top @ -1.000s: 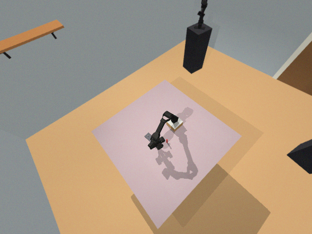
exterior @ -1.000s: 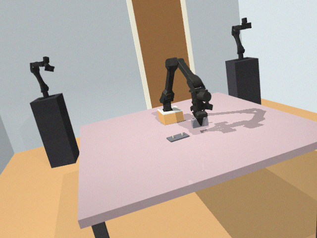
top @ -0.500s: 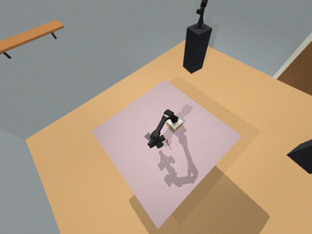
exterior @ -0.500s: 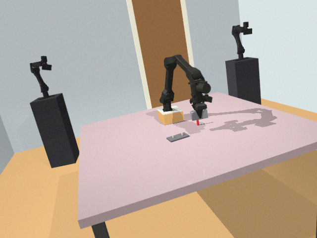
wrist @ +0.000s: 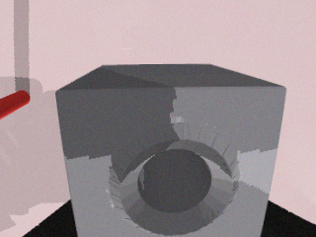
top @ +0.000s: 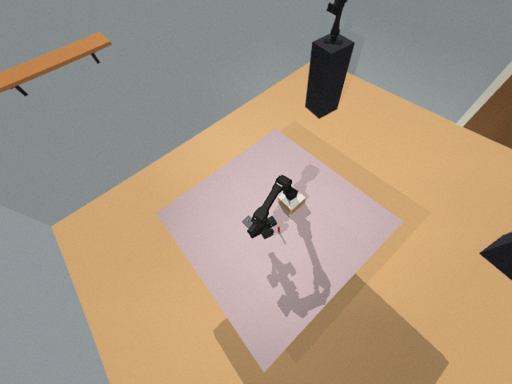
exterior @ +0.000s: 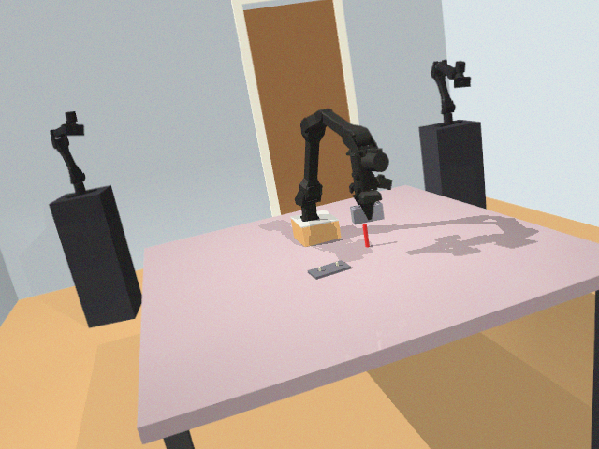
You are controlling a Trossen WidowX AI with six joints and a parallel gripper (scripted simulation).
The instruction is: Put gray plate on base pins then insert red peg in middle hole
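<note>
My gripper (exterior: 368,216) is shut on the gray plate (exterior: 357,215) (wrist: 222,114) and holds it well above the table. The wrist view shows the plate's round middle hole from above, with the dark fingertips at its two sides. The dark gray base (exterior: 328,270) (top: 247,221) lies on the table with its two pale pins upright; in the exterior view it is to the left of and below the held plate, and in the top view the arm partly hides it. The red peg (top: 278,229) (exterior: 366,236) (wrist: 14,105) stands upright on the table.
The arm's mount block (top: 291,203) (exterior: 316,232) stands on the pink table (top: 214,214) (exterior: 232,328) behind the base and the peg. Two black pedestals with other arms stand beyond the table in the exterior view.
</note>
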